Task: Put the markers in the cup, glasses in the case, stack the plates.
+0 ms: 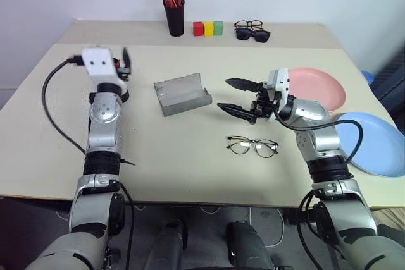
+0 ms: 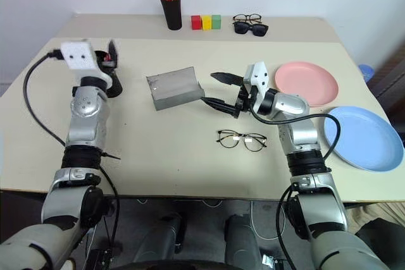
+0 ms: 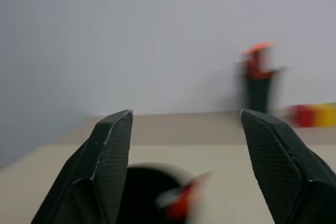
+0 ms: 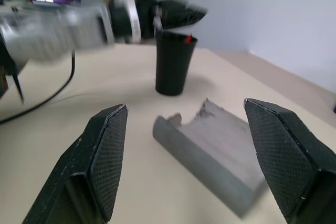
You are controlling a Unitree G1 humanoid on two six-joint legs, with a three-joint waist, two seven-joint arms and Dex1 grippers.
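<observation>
Hovering above the cup (image 4: 172, 61), the left gripper (image 3: 184, 166) has its fingers spread apart and empty; a red marker (image 3: 181, 203) stands inside the cup's mouth; judged, the marker step is closing. The right gripper (image 1: 237, 98), fingers apart, holds nothing; the glasses (image 1: 252, 146) lie at its five o'clock, the open case (image 1: 182, 93) at its nine; come straight down on the bridge, clamp gently, avoid the lenses.

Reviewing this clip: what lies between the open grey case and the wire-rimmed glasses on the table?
The right gripper, open, hangs between the case and the glasses, seen in both eye views.
</observation>
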